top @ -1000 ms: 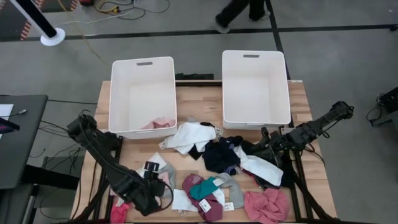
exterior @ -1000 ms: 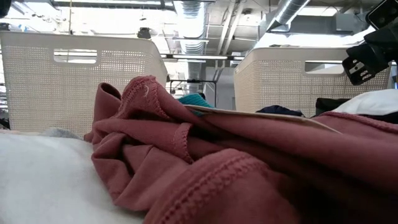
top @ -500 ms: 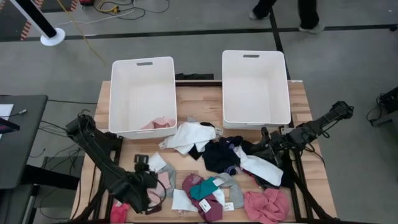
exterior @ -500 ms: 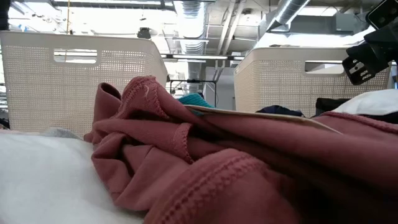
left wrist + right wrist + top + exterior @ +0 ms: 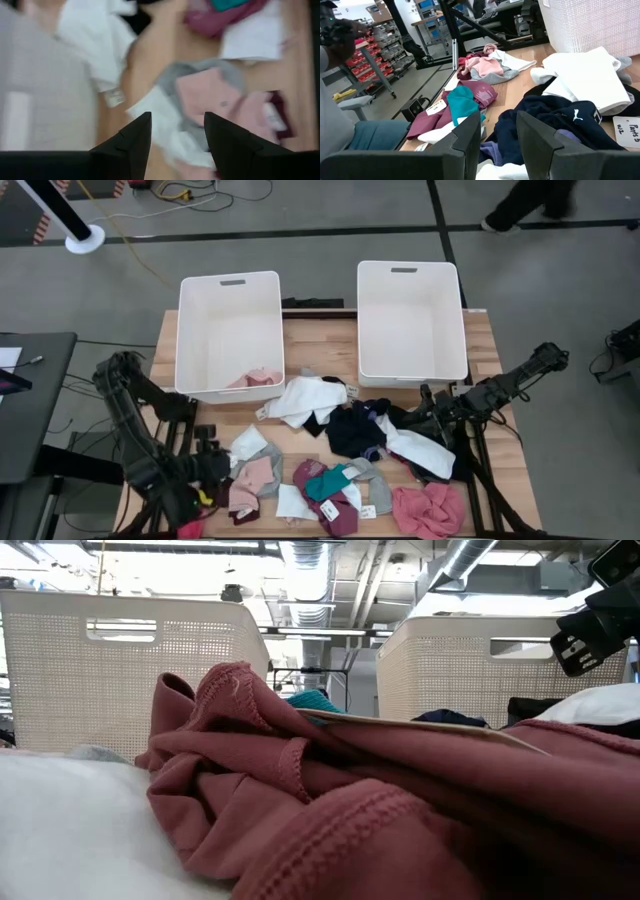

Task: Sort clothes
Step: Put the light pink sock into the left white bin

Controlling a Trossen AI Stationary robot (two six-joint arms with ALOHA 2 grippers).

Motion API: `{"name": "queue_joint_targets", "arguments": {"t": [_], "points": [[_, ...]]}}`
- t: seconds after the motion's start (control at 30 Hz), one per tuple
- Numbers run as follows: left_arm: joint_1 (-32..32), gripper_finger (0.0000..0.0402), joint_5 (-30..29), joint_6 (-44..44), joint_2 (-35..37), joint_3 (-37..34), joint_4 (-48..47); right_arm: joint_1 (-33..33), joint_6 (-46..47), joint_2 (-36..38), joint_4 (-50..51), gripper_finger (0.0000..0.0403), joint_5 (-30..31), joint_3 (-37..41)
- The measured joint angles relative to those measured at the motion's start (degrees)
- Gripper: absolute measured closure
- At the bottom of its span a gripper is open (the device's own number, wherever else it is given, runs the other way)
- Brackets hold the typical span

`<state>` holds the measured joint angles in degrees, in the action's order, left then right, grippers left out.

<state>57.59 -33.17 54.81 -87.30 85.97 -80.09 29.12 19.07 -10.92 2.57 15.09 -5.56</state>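
The clothes lie scattered over the near half of the wooden table (image 5: 330,340). They include a white garment (image 5: 305,398), a navy one (image 5: 355,430), a maroon and teal bundle (image 5: 330,480), a pink one (image 5: 430,510) and a small pink, grey and white pile (image 5: 250,475). One pink piece (image 5: 255,378) lies in the left bin. My left gripper (image 5: 215,463) hangs open above the table's near left, beside that small pile (image 5: 205,95), holding nothing. My right gripper (image 5: 425,417) waits open at the right, low over the navy garment (image 5: 550,120).
Two white bins stand at the far side, the left bin (image 5: 230,290) and the right bin (image 5: 410,280). In the low view a maroon garment (image 5: 350,810) fills the foreground, and my right gripper (image 5: 590,635) shows at the upper right. A person walks on the floor beyond the table.
My left gripper has risen and swung toward the table's left edge, away from the small pink and grey pile, rolling its wrist as it went. The pile now lies uncovered. My right arm has kept still.
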Motion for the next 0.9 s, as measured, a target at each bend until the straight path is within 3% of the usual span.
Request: {"name": "queue_joint_targets", "arguments": {"t": [0.23,0.47,0.77,0.9], "points": [[1.7,0.0226,5.1,0.6,-2.4,-4.2,11.1,0.0,0.1,0.0,-0.5,0.0259,0.0,0.0],[1.7,0.0226,8.2,2.1,-4.9,-10.9,16.5,0.0,1.0,0.0,-0.9,0.0259,0.0,0.0],[1.6,0.0226,6.4,3.8,-5.6,-15.6,18.4,-1.6,1.0,0.0,-0.6,0.0259,0.0,0.0],[1.6,0.0226,4.4,-0.5,-5.6,-18.8,26.6,-2.3,1.0,0.0,0.3,0.0259,0.0,0.0]]}}
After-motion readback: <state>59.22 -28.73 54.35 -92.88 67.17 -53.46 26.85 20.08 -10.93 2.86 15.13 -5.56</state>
